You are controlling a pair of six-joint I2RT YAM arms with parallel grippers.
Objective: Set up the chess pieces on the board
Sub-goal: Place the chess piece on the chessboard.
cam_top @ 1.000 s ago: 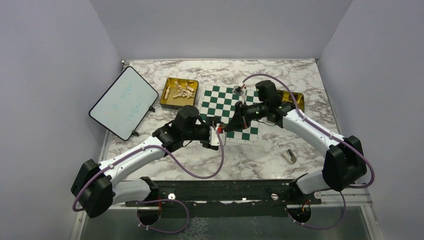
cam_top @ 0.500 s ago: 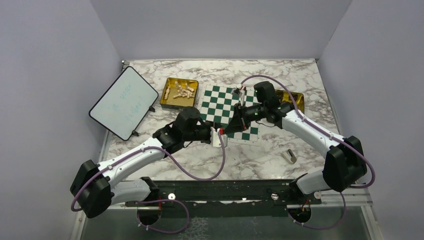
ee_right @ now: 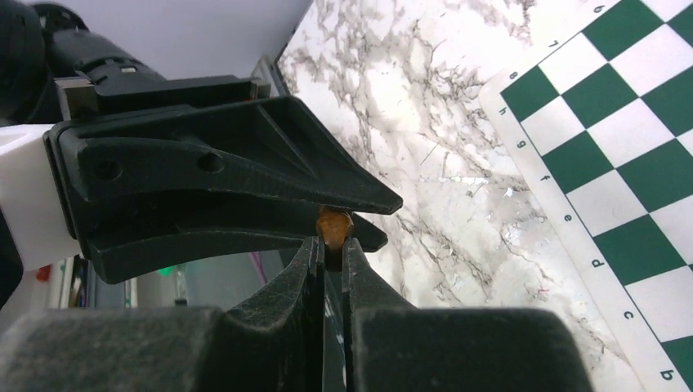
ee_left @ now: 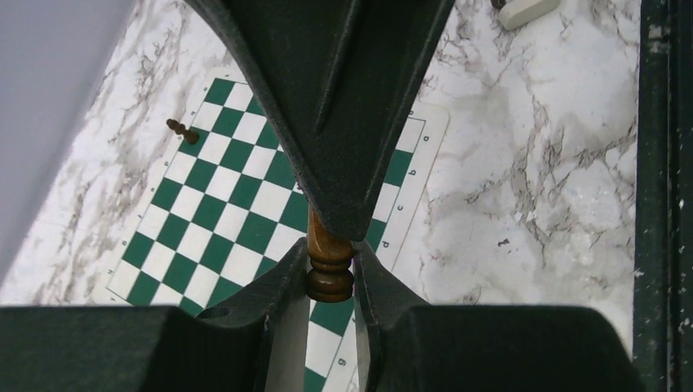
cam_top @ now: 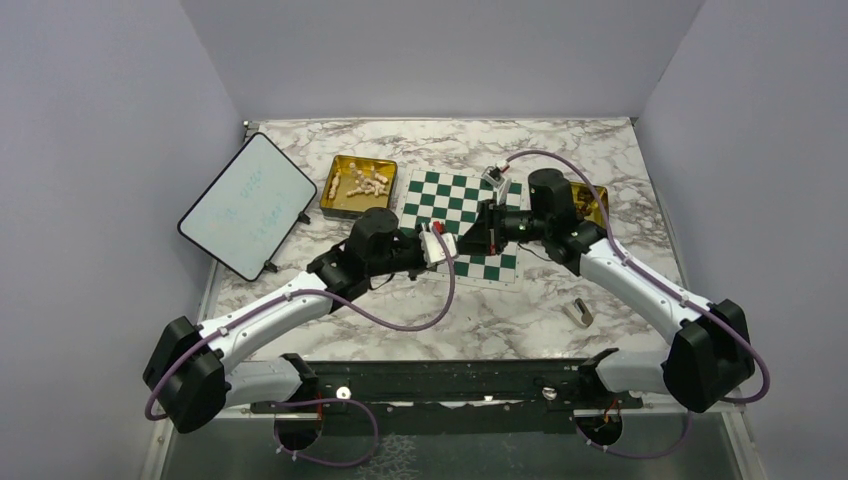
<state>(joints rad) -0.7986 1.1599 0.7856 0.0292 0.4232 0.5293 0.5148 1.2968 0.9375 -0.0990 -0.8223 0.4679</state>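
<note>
Both grippers meet just above the near-left part of the green-and-white board (cam_top: pixel 450 205), and between them they hold one brown chess piece (ee_left: pixel 329 265). My left gripper (ee_left: pixel 329 282) has its jaws pressed against the piece's round base, one finger on each side. My right gripper (ee_right: pixel 331 245) is shut on the piece's upper end (ee_right: pixel 331 222), its fingers reaching in from the opposite side. In the top view the left gripper (cam_top: pixel 450 245) and right gripper (cam_top: pixel 463 242) are tip to tip. A second dark piece (ee_left: pixel 184 131) lies on a far square of the board (ee_left: pixel 221 212).
A gold tray (cam_top: pixel 345 208) holding several cream pieces stands left of the board. Another gold tray (cam_top: pixel 597 196) is partly hidden behind the right arm. A white tablet (cam_top: pixel 245 205) lies far left. A small grey-beige block (cam_top: pixel 578 312) sits on the marble table at near right.
My left gripper's jaws closed onto the base of the piece held by the right gripper. Both grippers shifted together a little farther over the board.
</note>
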